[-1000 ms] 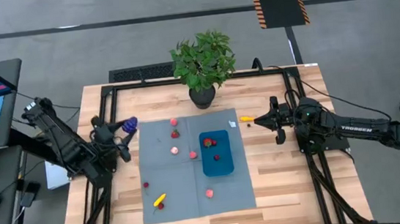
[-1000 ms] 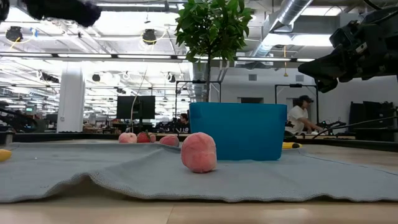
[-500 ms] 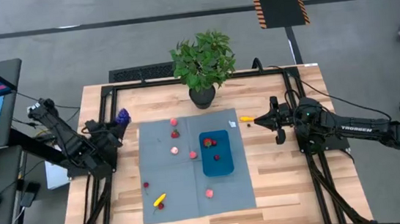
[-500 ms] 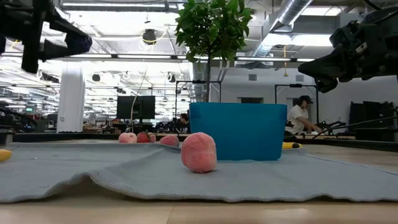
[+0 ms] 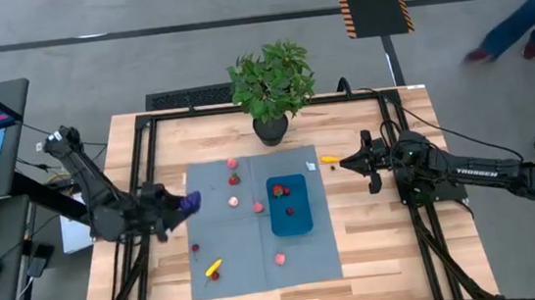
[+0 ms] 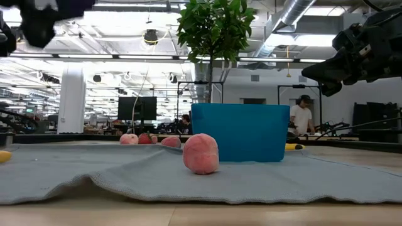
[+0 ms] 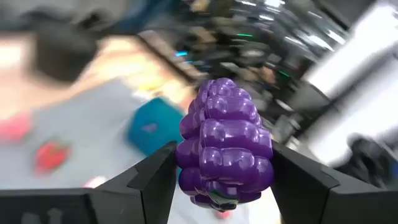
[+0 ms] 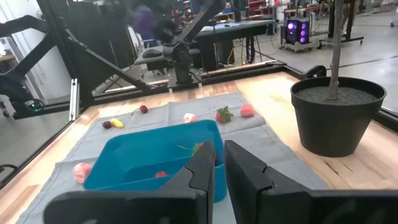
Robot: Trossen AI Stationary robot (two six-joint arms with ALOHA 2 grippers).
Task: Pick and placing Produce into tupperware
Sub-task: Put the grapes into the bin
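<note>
- Left gripper [image 5: 186, 203]: at the mat's [image 5: 229, 262] 9 o'clock edge, clamped on the purple grape cluster [image 7: 225, 149].
- Right gripper [image 5: 345, 162]: fingers nearly together, empty, at 3 o'clock of the blue tupperware [image 5: 304, 220].
- Tupperware: holds three red produce pieces [image 5: 281, 190].
- Loose produce: peach [image 6: 201, 153], yellow piece [image 5: 214, 268].

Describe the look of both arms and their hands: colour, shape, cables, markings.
Both arms are black, built of slim jointed links. The right arm carries white TROSSEN lettering on its forearm, and thin black cables trail off behind it. The left arm has a pale tag or connector near its rear joint. The right hand has two flat, angular matte-black fingers; the left hand has the same wedge-shaped dark fingers.
</note>
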